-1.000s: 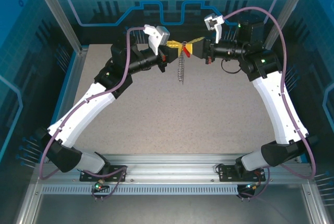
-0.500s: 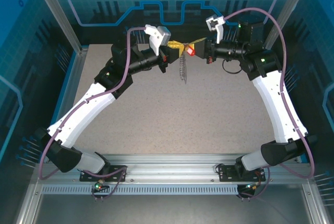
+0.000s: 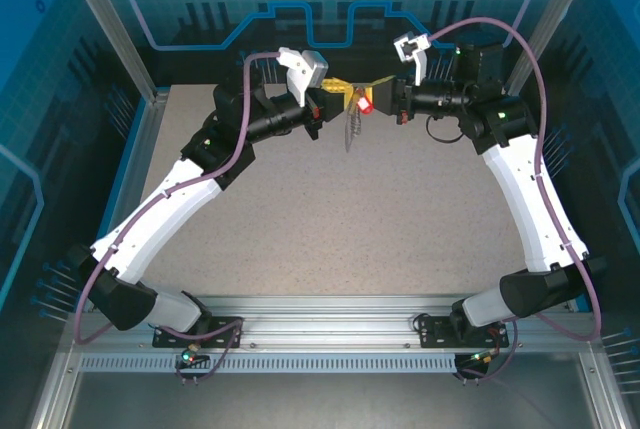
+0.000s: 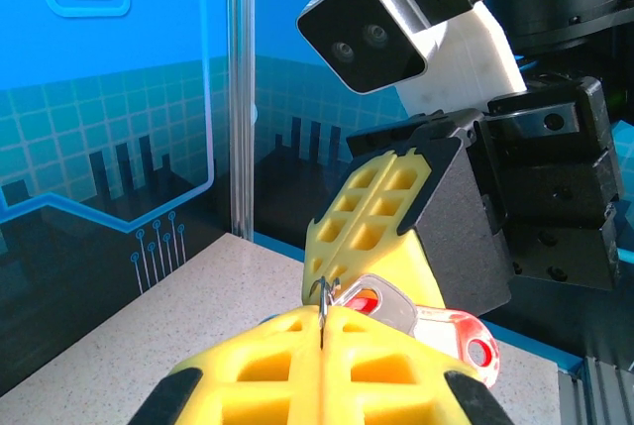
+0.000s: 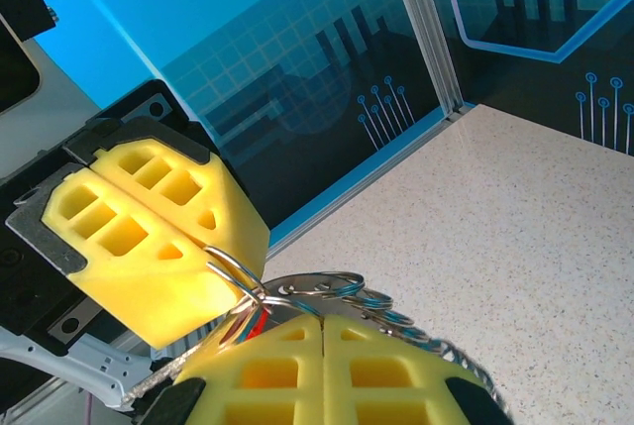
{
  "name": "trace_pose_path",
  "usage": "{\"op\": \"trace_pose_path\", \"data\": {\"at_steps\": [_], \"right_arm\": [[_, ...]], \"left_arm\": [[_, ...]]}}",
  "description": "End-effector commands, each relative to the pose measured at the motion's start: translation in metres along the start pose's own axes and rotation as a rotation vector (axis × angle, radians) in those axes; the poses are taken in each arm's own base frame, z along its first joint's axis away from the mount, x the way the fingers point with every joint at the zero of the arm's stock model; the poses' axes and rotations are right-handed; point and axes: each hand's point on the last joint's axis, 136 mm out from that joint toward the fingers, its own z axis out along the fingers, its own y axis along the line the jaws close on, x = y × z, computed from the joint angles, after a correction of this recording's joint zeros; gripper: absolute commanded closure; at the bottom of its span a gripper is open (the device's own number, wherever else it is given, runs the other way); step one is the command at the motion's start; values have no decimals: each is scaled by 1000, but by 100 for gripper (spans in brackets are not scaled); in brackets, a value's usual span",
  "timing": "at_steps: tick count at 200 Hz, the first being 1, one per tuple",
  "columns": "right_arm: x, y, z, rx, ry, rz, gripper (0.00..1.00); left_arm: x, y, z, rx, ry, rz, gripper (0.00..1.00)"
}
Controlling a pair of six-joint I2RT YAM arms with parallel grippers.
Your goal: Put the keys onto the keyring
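**Key brought to the ring, threading not finished**

Our left gripper [image 4: 322, 318] is clenched on a thin wire loop of the keyring [image 5: 319, 284]. The wire stands up out of the seam between its yellow fingertips [image 4: 260, 361]. Facing it tip to tip, our right gripper [image 5: 324, 334] is also clenched, and it appears to pinch the key [image 4: 464, 344]. The red head sticks out just beneath its fingers, with the metal part pointing toward the pinched wire. We cannot tell whether the two pairs of fingertips touch or only nearly touch. From where they meet, the rest of the keyring, a string of small silvery rings, hangs down freely. All of it is held in the air above the table [image 3: 330, 239], close to the far edge and about midway between the far corners.

We judge the task to be midway. Both things are lifted and brought together, but we cannot tell whether the key has caught the loop. What is left is to work the key fully onto the ring, then let go.
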Motion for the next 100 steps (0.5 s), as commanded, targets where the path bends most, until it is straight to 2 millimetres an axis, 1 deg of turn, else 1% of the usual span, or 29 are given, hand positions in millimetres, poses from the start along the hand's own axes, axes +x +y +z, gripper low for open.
{"op": "trace_pose_path", "data": {"at_steps": [1, 23, 51, 55, 65, 70, 83, 100], "right_arm": [[3, -8, -9, 25, -2, 25, 100], [4, -13, -13, 32, -8, 39, 100], [6, -10, -7, -14, 7, 61, 100], [6, -10, -6, -16, 10, 64, 95], [7, -12, -7, -4, 7, 68, 80], [7, -13, -8, 7, 4, 68, 75], [7, -17, -11, 30, -9, 73, 67], [3, -22, -18, 40, -42, 103, 65]], "left_arm": [[-38, -11, -6, 12, -106, 61, 100], [-39, -11, -7, 9, -109, 65, 100], [-41, -12, -7, 14, -113, 61, 100], [-40, -11, -7, 14, -112, 59, 100], [-40, -12, -7, 17, -111, 59, 100], [-40, -12, -7, 16, -111, 60, 100], [-39, -11, -7, 16, -110, 59, 100], [-38, -11, -6, 15, -108, 58, 100]]}}
